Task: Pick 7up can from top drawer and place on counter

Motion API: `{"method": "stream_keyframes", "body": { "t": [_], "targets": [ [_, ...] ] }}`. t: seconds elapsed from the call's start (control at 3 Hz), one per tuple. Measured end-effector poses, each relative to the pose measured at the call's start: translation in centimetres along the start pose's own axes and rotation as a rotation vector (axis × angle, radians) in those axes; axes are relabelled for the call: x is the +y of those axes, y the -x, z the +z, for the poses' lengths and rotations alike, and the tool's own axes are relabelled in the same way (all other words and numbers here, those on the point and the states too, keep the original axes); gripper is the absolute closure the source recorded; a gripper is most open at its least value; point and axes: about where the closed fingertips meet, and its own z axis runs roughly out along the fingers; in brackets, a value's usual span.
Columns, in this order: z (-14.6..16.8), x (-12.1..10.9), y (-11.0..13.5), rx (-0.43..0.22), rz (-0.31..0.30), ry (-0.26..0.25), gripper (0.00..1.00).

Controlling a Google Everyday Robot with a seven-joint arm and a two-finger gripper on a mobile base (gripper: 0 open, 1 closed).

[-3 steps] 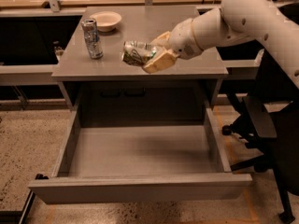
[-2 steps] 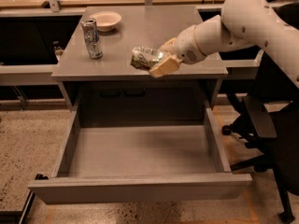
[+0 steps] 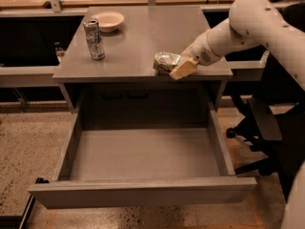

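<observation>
Shifted right and lower in frame versus a second ago: gripper (image 3: 175,66) plus 7up can (image 3: 165,62), now down at the front edge of the counter (image 3: 143,32) rather than over its middle. One cream-coloured finger (image 3: 183,69) is visible, pressed against the can's right end; the other finger is hidden behind the can. Jaws are clamped on the can, narrow gap. The can is on its side, silvery with green markings, long axis roughly left-right. It sits right of centre in the frame, at or just above the counter surface; can't tell whether it actually touches. The wrist runs up and right from the fingers into the white arm (image 3: 248,23), which fills the upper right of the frame and comes in from the right edge. Elsewhere on the counter, a tall slim can (image 3: 94,38) stands upright at upper left, well apart from the gripper. A pale bowl (image 3: 108,20) sits just behind and to the right of it. Top drawer (image 3: 143,190) is pulled fully out below the counter, across the lower half of the frame; its grey floor is visible, front panel nearest the camera. Dark chair (image 3: 259,128) sits at right, beside the drawer's right wall. Speckled floor (image 3: 24,151) shows at lower left.
</observation>
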Motion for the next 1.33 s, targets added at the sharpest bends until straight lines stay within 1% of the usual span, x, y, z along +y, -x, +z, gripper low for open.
{"method": "stream_keyframes", "body": {
  "t": [0.33, 0.67, 1.0, 1.33],
  "targets": [
    [0.3, -1.7, -1.3, 0.037, 0.005, -0.005, 1.0],
    [-0.3, -1.9, -0.7, 0.037, 0.005, -0.005, 1.0],
    [-0.3, -1.9, -0.7, 0.037, 0.005, -0.005, 0.86],
    [-1.6, -4.5, 1.3, 0.008, -0.063, -0.052, 0.62]
  ]
}}
